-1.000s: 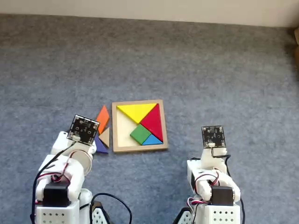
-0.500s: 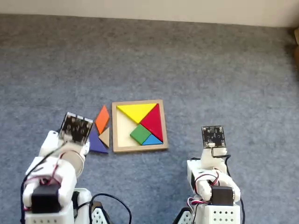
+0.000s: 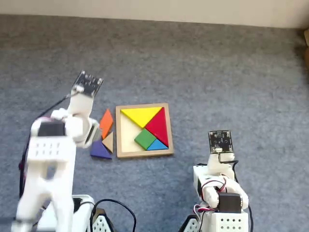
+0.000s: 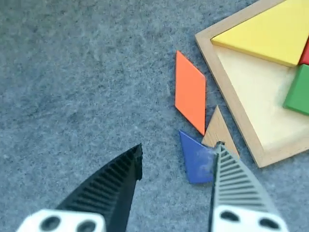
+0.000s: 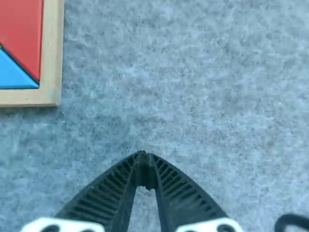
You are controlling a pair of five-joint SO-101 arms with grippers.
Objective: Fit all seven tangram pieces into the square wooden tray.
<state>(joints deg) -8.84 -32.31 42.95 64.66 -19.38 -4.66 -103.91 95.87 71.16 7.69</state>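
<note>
1. The left arm (image 3: pixel 72 121) stands raised over the carpet beside the square wooden tray (image 3: pixel 145 154). The left gripper (image 4: pixel 178 146) is spread wide above the dark blue triangle (image 4: pixel 195 159), empty.
2. The right arm (image 3: pixel 219 188) sits folded low near its base. The right gripper (image 5: pixel 145 159) has its jaws pressed together on nothing, over bare carpet near the tray's corner.
3. In the tray lie the yellow triangle (image 3: pixel 140 116), red triangle (image 3: pixel 159 126), green square (image 3: pixel 145 138) and light blue triangle (image 3: pixel 157 144).
4. The orange parallelogram (image 3: pixel 105 123), plain wooden triangle (image 3: pixel 108 142) and dark blue triangle lie just outside the tray's rim.
5. A second ago the left arm crouched low, covering part of the dark blue triangle; it has since lifted. The right arm and all pieces are unmoved.
</note>
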